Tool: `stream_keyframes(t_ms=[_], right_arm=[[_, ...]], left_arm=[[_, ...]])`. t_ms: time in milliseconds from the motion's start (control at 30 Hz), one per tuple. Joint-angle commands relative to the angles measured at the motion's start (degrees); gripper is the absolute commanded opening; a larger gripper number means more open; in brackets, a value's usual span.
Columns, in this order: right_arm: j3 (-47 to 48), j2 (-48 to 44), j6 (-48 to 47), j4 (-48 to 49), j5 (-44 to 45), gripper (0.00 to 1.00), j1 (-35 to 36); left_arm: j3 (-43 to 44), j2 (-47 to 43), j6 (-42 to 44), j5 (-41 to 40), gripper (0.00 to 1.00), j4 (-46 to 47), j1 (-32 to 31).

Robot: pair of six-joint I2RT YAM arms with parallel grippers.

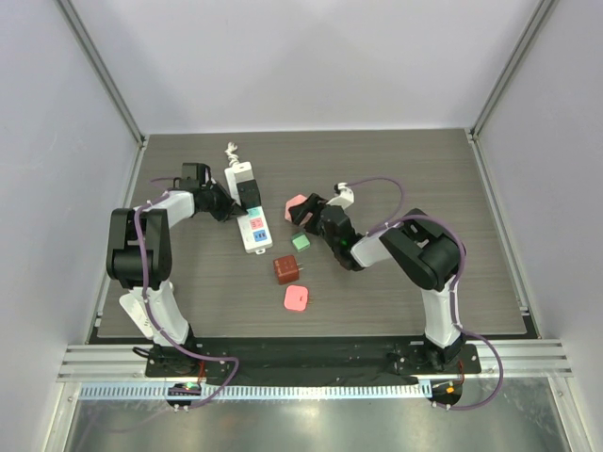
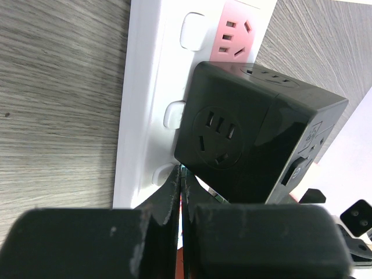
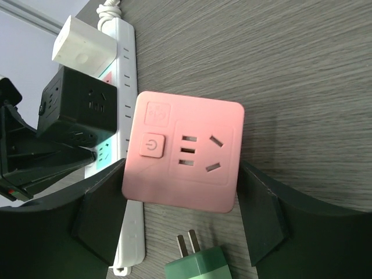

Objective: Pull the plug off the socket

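So the socket (image 1: 254, 234) lies on the table (image 1: 424, 169), left of centre, with a black cube plug (image 2: 232, 145) and a white plug (image 3: 81, 49) seated in it. The left fingers (image 2: 165, 200) are pressed fully together, holding nothing, tips down on the strip's edge right beside the black cube.

The right fingers (image 3: 99, 215) sit spread either side of a loose pink plug (image 3: 183, 154). Honestly can't tell if they're pinching it or just off it.

What worries me:
- That closed-tip hold-down is tiny and near the edge, so a hard tug on a seated plug could tip or drag the whole strip.
- If the right fingers lift while touching the pink plug, it gets dragged along.
- The green plug (image 3: 200, 267) sits just beside them and is easy to knock.
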Motion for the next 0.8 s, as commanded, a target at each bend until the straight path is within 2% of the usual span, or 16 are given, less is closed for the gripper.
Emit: stream_keyframes(t_ms=[0, 200, 333, 567, 767], right_arm=[[2.25, -1.31, -1.62, -0.08, 1.81, 0.77, 0.31], [2.34, -3.59, -4.43, -1.65, 3.21, 0.85, 0.31], [3.65, -5.35, -8.03, -4.38, 3.57, 0.87, 0.40], [6.73, -8.25, -16.29, -10.26, 3.92, 0.98, 0.31], [10.86, -9.48, -23.06, -17.30, 6.02, 0.99, 0.31]], left_arm=[[-2.13, 1.22, 1.40, -3.24, 0.00, -4.12, -0.18], [-2.12, 1.04, 1.40, -3.33, 0.00, -4.12, -0.18], [-1.95, 0.78, 1.49, -2.89, 0.00, -4.12, 0.00], [-2.04, -3.35, 2.72, -2.54, 0.00, -4.12, 0.88], [-2.30, -8.18, 4.47, -2.97, 0.00, -3.86, 1.14]])
